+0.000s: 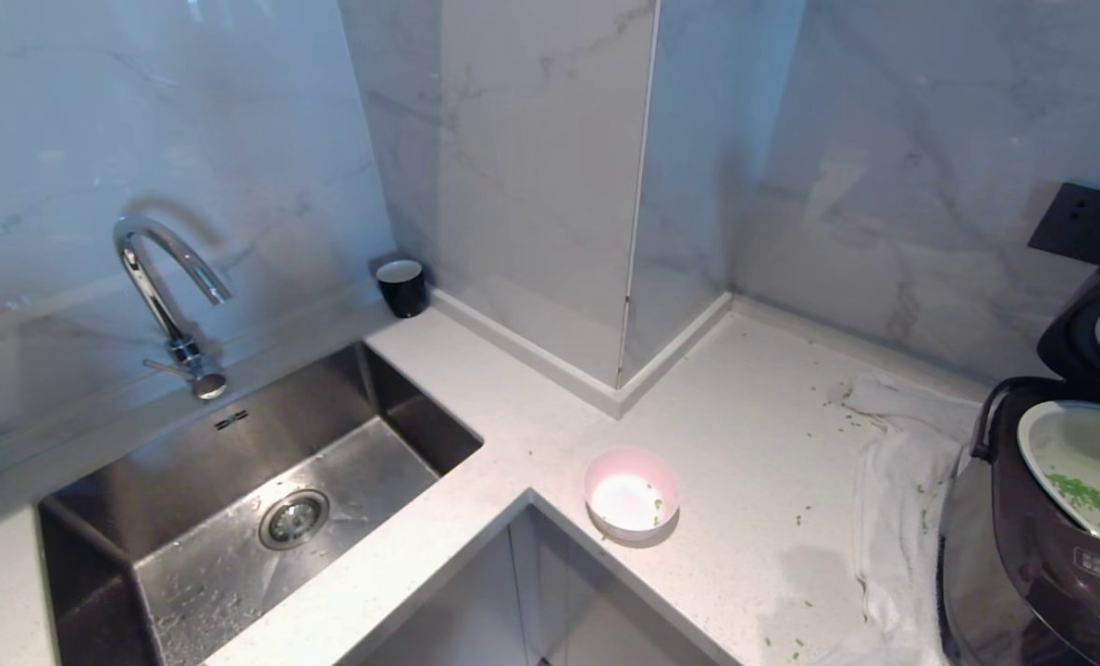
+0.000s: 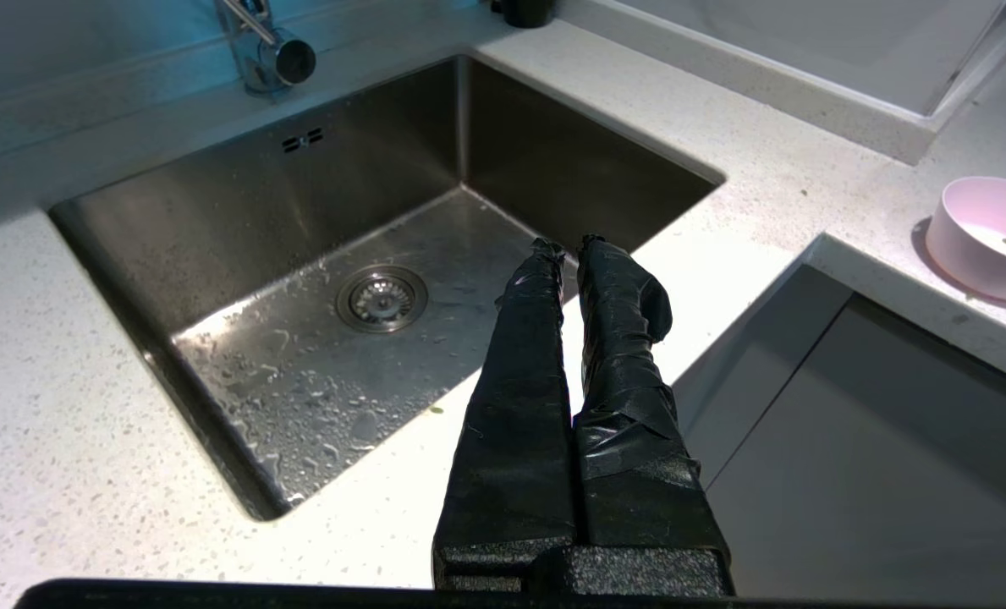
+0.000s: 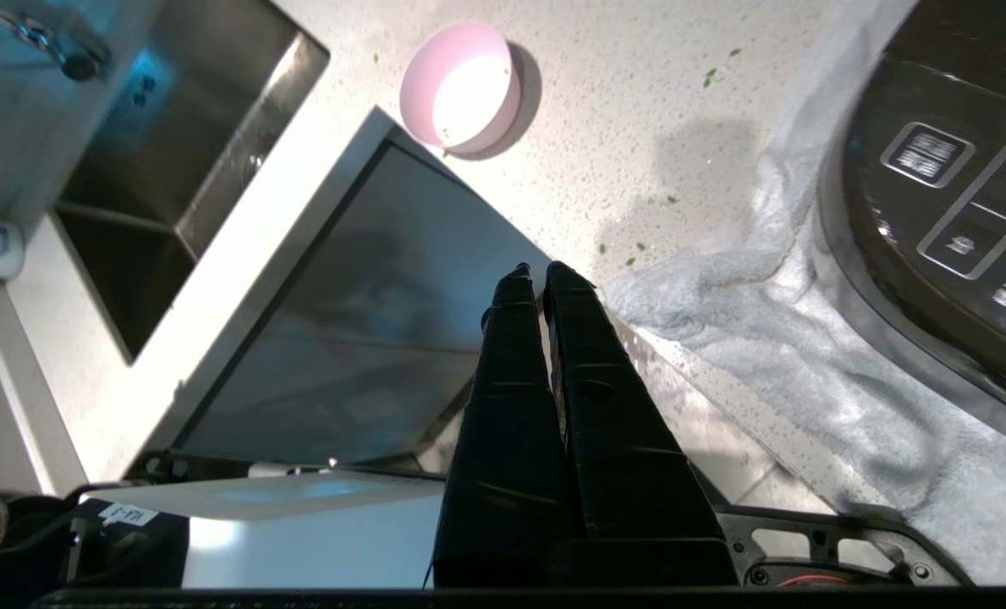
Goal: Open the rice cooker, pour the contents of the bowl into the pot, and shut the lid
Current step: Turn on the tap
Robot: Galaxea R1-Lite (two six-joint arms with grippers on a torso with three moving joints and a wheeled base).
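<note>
Left to right, head view unless noted:

- Sink [image 1: 235,518], steel, wet, drain in floor; chrome tap [image 1: 166,287] behind it on the back edge.
- Left gripper [image 2: 563,245]: left wrist view only, hangs over the sink's near edge, jaws closed on nothing.
- Black cup [image 1: 402,286], white rim, upright at the wall corner, right of the sink.
- Countertop [image 1: 744,435], pale speckled, L-shaped w/ cabinet fronts below the inner corner.
- Bowl [image 1: 631,493]: pink outside, white inside, upright near the counter's inner corner, well apart from the cooker; a few green flecks left inside.
- Loose green bits scattered on the counter betw. bowl and towel.
- Right gripper [image 3: 536,272]: right wrist view only, in front of the counter edge betw. bowl and cooker, jaws closed, empty.
- White towel [image 1: 901,518], rumpled, under and beside the cooker.
- Rice cooker [image 1: 1021,564], dark brown, far right, partly cut off by the frame; button panel faces front.
- Pot [image 1: 1068,444] inside, pale lining; contents [image 1: 1091,499], green chopped bits, lie in it.
- Lid [image 1: 1081,324] stands raised at the back, open.
- Dark wall socket [image 1: 1081,222] above the lid.
</note>
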